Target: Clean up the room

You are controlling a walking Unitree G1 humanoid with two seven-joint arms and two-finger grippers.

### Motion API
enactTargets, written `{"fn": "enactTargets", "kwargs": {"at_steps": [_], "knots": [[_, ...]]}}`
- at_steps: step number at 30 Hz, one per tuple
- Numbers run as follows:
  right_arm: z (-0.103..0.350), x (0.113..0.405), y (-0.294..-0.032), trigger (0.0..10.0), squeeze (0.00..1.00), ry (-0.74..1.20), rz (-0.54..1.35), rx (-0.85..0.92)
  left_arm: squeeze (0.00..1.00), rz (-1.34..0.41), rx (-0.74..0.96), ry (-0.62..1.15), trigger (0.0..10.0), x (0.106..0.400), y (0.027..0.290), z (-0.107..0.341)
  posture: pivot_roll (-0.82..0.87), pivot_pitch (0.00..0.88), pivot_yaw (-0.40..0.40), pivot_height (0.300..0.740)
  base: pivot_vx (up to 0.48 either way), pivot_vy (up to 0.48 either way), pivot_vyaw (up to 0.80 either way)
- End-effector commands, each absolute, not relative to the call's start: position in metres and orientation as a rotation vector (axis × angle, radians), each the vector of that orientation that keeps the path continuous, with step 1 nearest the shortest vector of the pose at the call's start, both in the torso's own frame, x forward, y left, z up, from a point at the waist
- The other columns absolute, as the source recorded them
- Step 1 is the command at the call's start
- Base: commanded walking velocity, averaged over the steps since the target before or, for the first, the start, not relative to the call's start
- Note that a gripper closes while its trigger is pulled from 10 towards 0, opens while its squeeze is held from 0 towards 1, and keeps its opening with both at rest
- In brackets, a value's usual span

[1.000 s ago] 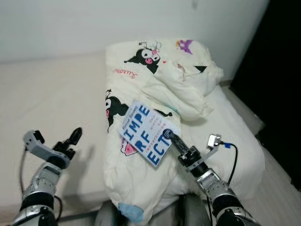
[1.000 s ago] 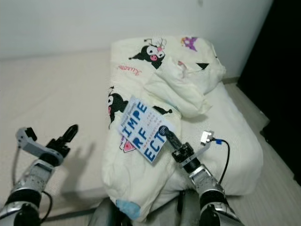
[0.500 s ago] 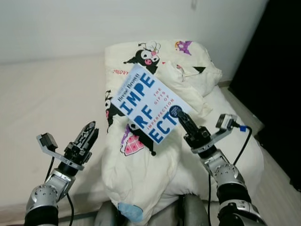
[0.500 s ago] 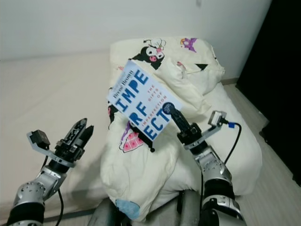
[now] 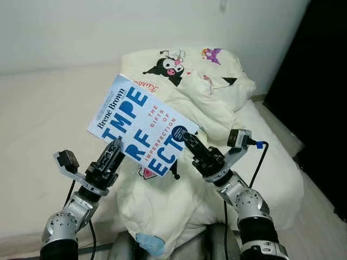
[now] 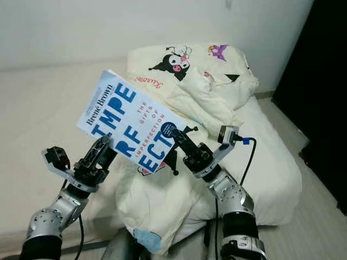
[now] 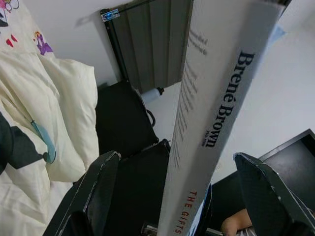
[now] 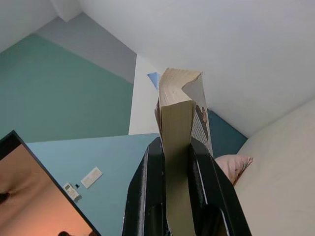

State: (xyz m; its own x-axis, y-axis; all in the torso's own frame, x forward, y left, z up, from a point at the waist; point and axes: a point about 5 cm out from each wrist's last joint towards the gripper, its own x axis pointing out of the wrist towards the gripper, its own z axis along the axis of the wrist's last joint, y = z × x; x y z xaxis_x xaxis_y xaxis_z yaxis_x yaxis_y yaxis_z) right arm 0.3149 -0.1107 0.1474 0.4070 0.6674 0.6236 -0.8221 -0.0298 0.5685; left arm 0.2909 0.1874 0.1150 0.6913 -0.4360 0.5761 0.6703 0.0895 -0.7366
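Right wrist view shows the right gripper with its fingers clenched on the lower corner of the book, which is held aloft over the duvet on the bed. That one-corner pinch looks thin: the book could pivot or slip, I judge. The left gripper has its fingers released astride the spine; closing off-centre could knock it loose. Open mattress lies to the robot's left; the bed edge drops away to its right.
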Motion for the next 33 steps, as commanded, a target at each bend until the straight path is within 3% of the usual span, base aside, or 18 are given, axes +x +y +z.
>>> {"fn": "enactTargets", "kwargs": {"at_steps": [1, 3, 4, 5, 6, 24, 25, 27, 28, 30, 31, 33], "knots": [[0.15, 0.312, -0.108, 0.0, 0.0, -0.198, 1.221, 1.074, 0.0, -0.836, -1.239, -0.236, 10.0, 0.29, 0.186, 0.115, -0.03, 0.153, 0.003, 0.6, 0.0, 0.0, 0.0], [0.15, 0.312, -0.108, 0.0, 0.0, -0.198, 1.221, 1.074, 0.0, -0.836, -1.239, -0.236, 10.0, 0.29, 0.186, 0.115, -0.03, 0.153, 0.003, 0.6, 0.0, 0.0, 0.0], [0.148, 0.311, -0.107, 0.0, 0.0, -0.188, 1.214, 1.07, 0.0, -0.838, -1.242, -0.245, 8.0, 0.289, 0.187, 0.117, -0.03, 0.151, 0.002, 0.6, 0.0, 0.0, 0.0], [0.148, 0.311, -0.107, 0.0, 0.0, -0.188, 1.214, 1.07, 0.0, -0.838, -1.242, -0.245, 8.0, 0.289, 0.187, 0.117, -0.03, 0.151, 0.002, 0.6, 0.0, 0.0, 0.0], [0.147, 0.311, -0.105, 0.0, 0.0, -0.178, 1.206, 1.065, 0.0, -0.851, -1.247, -0.263, 0.0, 0.288, 0.189, 0.119, -0.03, 0.154, 0.003, 0.6, 0.0, 0.0, 0.0], [0.136, 0.309, -0.095, 0.0, 0.0, -0.074, 1.149, 1.011, 0.0, -0.909, -1.233, -0.284, 0.0, 0.286, 0.186, 0.128, -0.03, 0.146, 0.0, 0.6, 0.0, 0.0, 0.0], [0.134, 0.312, -0.096, 8.5, 0.0, -0.063, 1.101, 0.999, 0.0, -0.904, -1.228, -0.28, 0.0, 0.286, 0.186, 0.128, -0.03, 0.145, 0.0, 0.6, 0.0, 0.0, 0.0], [0.134, 0.312, -0.096, 8.5, 0.0, -0.063, 1.101, 0.999, 0.0, -0.904, -1.228, -0.28, 0.0, 0.286, 0.186, 0.128, -0.03, 0.145, 0.0, 0.6, 0.0, 0.0, 0.0], [0.132, 0.317, -0.099, 10.0, 0.0, -0.061, 1.044, 0.99, 0.0, -0.897, -1.226, -0.278, 0.0, 0.287, 0.186, 0.128, -0.03, 0.143, -0.001, 0.6, 0.0, 0.0, 0.0], [0.132, 0.317, -0.099, 10.0, 0.0, -0.061, 1.044, 0.99, 0.0, -0.897, -1.226, -0.278, 0.0, 0.287, 0.186, 0.128, -0.03, 0.143, -0.001, 0.6, 0.0, 0.0, 0.0], [0.131, 0.326, -0.107, 10.0, 1.0, -0.074, 0.942, 0.996, 0.0, -0.877, -1.223, -0.274, 0.0, 0.288, 0.186, 0.127, -0.03, 0.144, 0.0, 0.6, 0.0, 0.0, 0.0], [0.134, 0.338, -0.128, 10.0, 1.0, -0.117, 0.791, 1.008, 0.0, -0.806, -1.224, -0.265, 0.0, 0.292, 0.191, 0.122, -0.03, 0.145, 0.0, 0.6, 0.0, 0.0, 0.0]]}}
